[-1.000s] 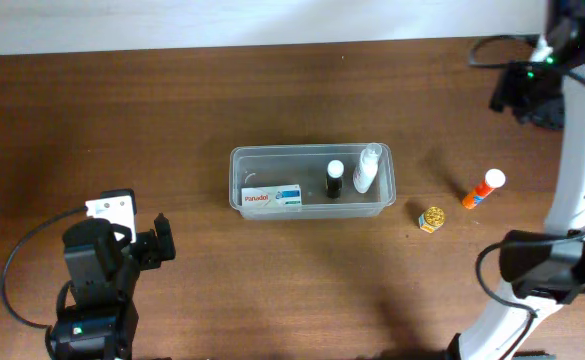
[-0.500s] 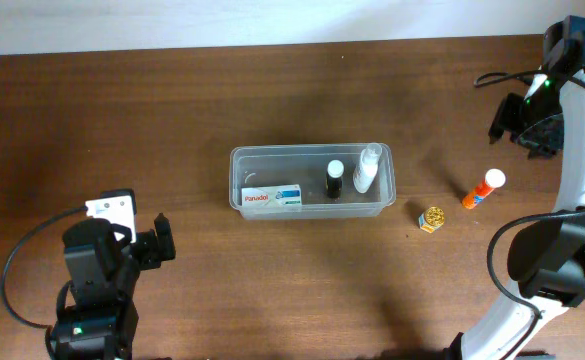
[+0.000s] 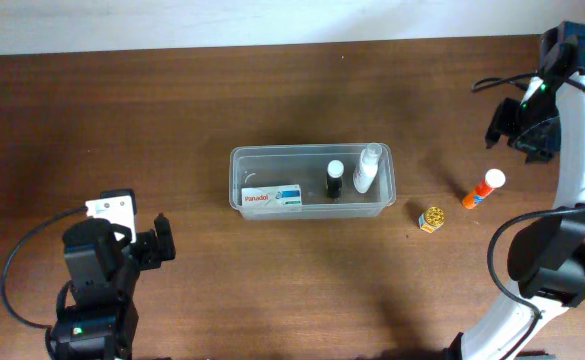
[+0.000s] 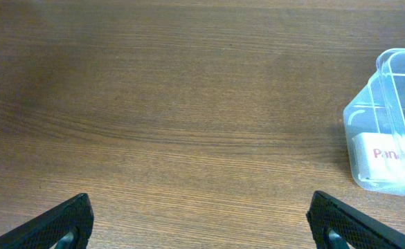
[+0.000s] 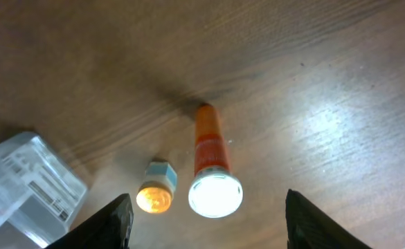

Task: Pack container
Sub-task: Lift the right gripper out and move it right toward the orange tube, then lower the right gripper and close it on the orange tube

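1. Two robot grippers are shown over a brown wooden table (image 3: 122,110). The container (image 3: 307,150), a clear plastic tub, is set at the centre of the overhead frame.
2. Three items are seen inside it: a white box (image 3: 272,197) at its left end, then a dark bottle (image 3: 334,179) and a white bottle (image 3: 366,168) towards its right end.
3. An orange tube (image 3: 482,189) and a small yellow jar (image 3: 432,218) are left on the wood toward the right of the frame, apart from the tub.
4. The left gripper (image 4: 202,221), at the lower left overhead, is held with its fingers wide apart and nothing between them. The right gripper (image 5: 212,221), at the upper right, is likewise spread and clamped on nothing, raised above the tube.
5. The tub is judged to be light, thin-walled and smooth, so it is likely to flex or slide if pushed. A hold on the rim at a short end is advised.
6. Bare wood is seen all round the tub. The table's far edge is seen along the top of the overhead frame, well apart from the tub, so room for moving is judged ample.
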